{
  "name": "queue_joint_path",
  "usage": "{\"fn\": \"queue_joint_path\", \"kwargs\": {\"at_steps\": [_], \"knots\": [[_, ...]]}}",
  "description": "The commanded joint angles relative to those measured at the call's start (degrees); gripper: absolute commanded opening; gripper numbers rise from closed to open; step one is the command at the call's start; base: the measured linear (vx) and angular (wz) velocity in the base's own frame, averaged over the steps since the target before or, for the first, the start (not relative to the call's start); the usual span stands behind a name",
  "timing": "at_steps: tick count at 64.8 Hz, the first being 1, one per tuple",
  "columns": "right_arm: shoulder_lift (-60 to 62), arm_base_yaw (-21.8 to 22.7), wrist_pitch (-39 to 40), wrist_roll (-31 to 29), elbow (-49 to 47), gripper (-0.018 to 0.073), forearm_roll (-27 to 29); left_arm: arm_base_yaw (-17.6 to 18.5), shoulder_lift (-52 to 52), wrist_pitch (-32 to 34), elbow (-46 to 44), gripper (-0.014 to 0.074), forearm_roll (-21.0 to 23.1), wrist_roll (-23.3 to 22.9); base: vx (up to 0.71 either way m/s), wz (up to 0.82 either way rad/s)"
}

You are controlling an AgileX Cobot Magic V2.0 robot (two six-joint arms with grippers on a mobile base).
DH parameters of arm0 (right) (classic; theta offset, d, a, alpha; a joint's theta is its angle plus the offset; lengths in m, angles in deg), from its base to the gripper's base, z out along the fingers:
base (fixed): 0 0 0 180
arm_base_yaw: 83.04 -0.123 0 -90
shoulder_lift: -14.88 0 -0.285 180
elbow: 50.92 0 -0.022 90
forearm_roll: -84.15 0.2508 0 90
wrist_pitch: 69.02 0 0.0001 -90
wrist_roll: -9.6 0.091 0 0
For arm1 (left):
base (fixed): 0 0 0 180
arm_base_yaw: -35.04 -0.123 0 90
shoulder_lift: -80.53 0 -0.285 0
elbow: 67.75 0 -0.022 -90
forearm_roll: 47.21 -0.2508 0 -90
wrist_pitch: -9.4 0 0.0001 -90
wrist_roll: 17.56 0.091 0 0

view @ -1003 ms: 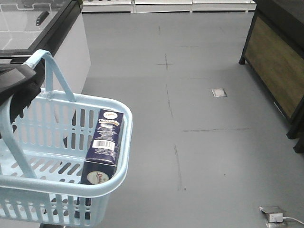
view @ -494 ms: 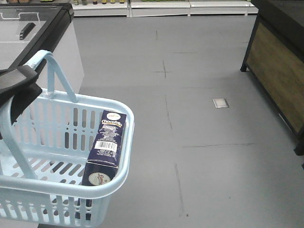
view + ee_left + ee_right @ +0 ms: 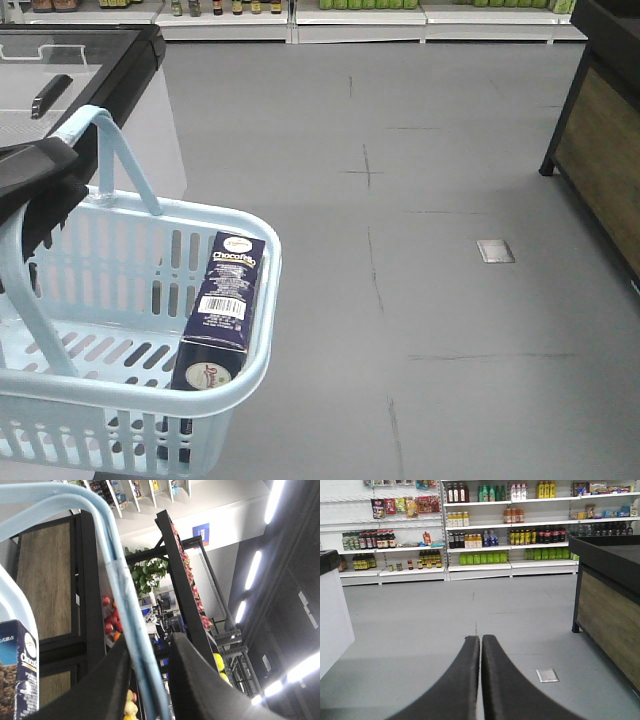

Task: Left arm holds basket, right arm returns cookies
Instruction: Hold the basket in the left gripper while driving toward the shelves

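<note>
In the pale blue basket (image 3: 100, 385), navy cookies box (image 3: 222, 310), barcode showing

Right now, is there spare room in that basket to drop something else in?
Yes: the basket floor is bare from the cookie box to the left wall. The right corner is crowded, where the box sits, and the left gripper holds the handle overhead.

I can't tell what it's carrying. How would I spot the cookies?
Find the pale blue slotted basket at the front view's lower left. Inside, against its right wall, leans a tall navy box with white lettering and a barcode, the only item visible in it.
</note>
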Motion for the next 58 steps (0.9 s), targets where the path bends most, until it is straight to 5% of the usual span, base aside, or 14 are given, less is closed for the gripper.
{"fn": "queue_joint_path", "kwargs": {"at_steps": [1,58], "knots": [[0.7,0.3,4.3,-0.5,0.0,-0.0008,0.0,0.4,-0.5,-0.8,-1.9,-0.0008,3.7,0.3,0.41,0.06],[0.7,0.3,4.3,-0.5,0.0,-0.0008,0.0,0.4,-0.5,-0.8,-1.9,-0.0008,3.7,0.3,0.45,-0.01]]}}
